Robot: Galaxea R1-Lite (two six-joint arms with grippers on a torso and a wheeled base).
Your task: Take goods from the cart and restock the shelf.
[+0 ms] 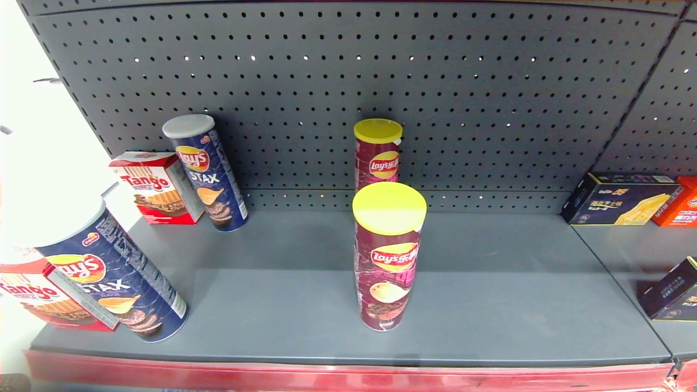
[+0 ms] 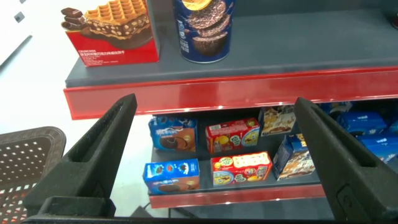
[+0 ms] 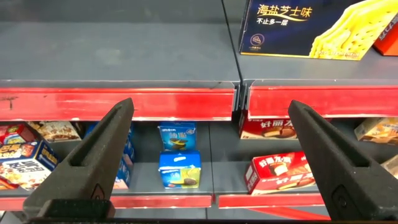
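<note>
a dark grey shelf (image 1: 490,283) with a red front strip (image 1: 348,375) and a perforated back panel (image 1: 435,81) carries the goods. in the middle of it a maroon chip can (image 1: 387,261) with a yellow lid stands upright towards the front edge. a second maroon can (image 1: 377,158) of the same kind stands straight behind it by the back panel, apart from the first. at the far left a blue chip can (image 1: 209,174) with a grey lid stands by the back panel, with a red wafer box (image 1: 155,188) just beside it on its left. at the near left a nearer blue can (image 1: 111,277) stands close to the front edge, and a nearer wafer box (image 1: 38,296) sits right against its left side. on the neighbouring shelf section to the right, a dark blue biscuit box (image 1: 621,204) lies at the back with an orange box (image 1: 680,204) beside it, and a smaller dark box (image 1: 672,291) lies nearer the front. the left tool (image 2: 214,162) faces the red front strip at the shelf's left end, its two black fingers (image 2: 93,162) spread wide and empty. past them is a lower shelf (image 2: 236,193) stocked with small snack boxes (image 2: 233,134) in blue and red, and a dark mesh basket (image 2: 28,155) off to one side. the right tool (image 3: 208,162) faces the strip where the two shelf sections meet, its fingers also spread wide and empty. beyond it are the dark blue biscuit box, blue packs (image 3: 179,168) and a red box (image 3: 277,174) on the lower level.
</note>
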